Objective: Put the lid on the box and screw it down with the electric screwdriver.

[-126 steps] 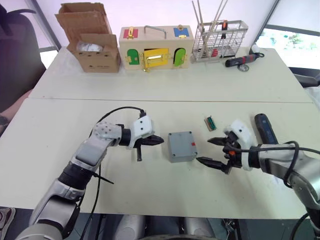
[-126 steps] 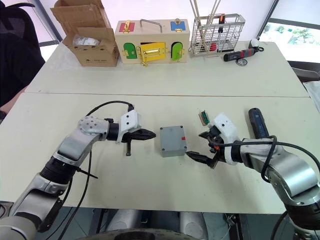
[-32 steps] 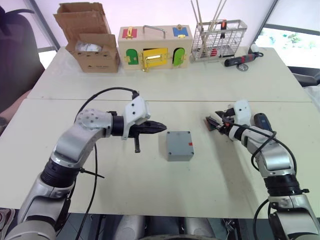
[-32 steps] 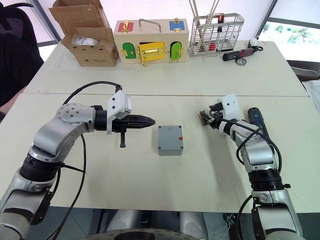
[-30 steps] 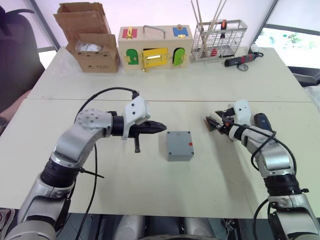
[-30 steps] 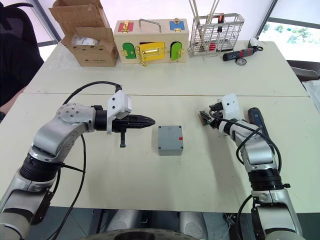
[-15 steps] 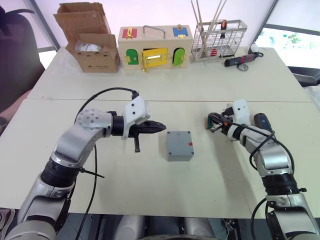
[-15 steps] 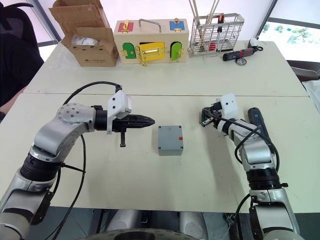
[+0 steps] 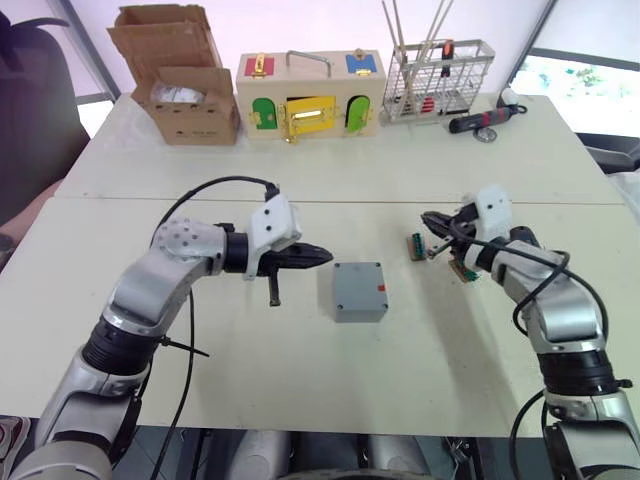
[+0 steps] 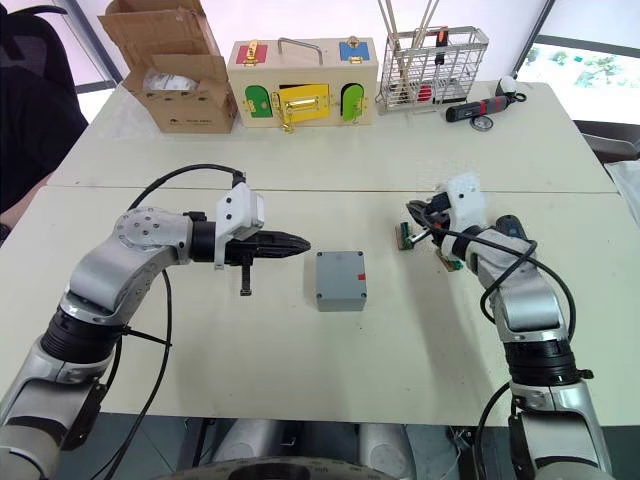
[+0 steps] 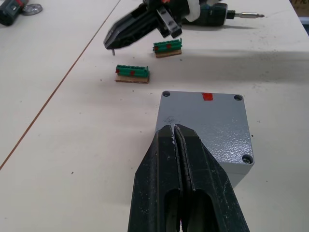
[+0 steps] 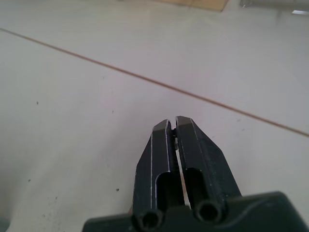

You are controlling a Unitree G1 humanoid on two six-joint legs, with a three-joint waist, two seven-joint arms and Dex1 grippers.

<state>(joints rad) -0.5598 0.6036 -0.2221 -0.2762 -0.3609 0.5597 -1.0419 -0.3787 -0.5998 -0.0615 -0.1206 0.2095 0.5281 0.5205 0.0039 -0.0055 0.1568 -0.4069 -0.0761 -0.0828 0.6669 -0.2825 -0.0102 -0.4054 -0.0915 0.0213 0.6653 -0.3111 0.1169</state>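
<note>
The grey box (image 9: 360, 311) stands mid-table with the lid (image 9: 358, 284) lying on top of it, corner screw holes showing; a red mark is on its right side. My left gripper (image 9: 326, 257) is shut and empty, its tips hovering just left of the box. My right gripper (image 9: 427, 217) is shut and raised off the table, to the right of the box. What looks like a small screw (image 11: 113, 50) sticks down from its tips. The electric screwdriver (image 11: 215, 11) lies behind my right arm, its bit (image 11: 251, 15) pointing away from the box.
Two small green terminal blocks (image 11: 132, 73) (image 11: 167, 47) lie under my right gripper. At the back stand a cardboard box (image 9: 185, 100), a wooden box with coloured doors (image 9: 310, 98), a wire basket (image 9: 438, 78) and a black-and-red hand tool (image 9: 485, 118).
My right gripper, which was open low beside the green terminal block, has shut and moved further back across the table. The left arm has risen; the box has not moved.
</note>
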